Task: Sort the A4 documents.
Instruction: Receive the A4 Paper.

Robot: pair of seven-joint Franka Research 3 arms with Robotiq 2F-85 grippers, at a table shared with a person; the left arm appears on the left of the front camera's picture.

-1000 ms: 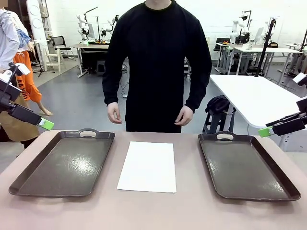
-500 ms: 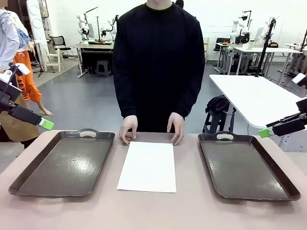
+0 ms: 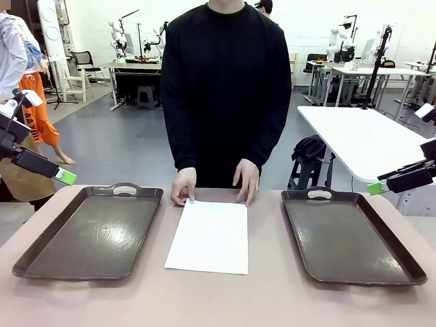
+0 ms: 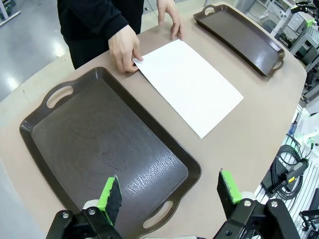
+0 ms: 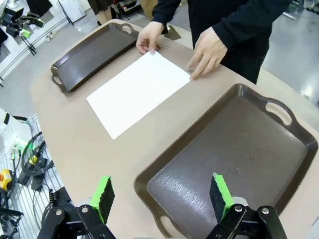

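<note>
A plain white, blank, thin rectangular A4 paper sheet is lying flat on the tan tabletop between two dark brown trays, a person's hands touching its far corners.

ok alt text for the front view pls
A person's hands rest on the far corners of a white A4 sheet on a table between two dark trays. The left gripper and right gripper hover off its sides.

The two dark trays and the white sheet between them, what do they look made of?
The left tray and right tray: likely moulded plastic, dark brown, semi-gloss; the grained floors catch reflections. The sheet: thin matte white paper, lying flat.
</note>
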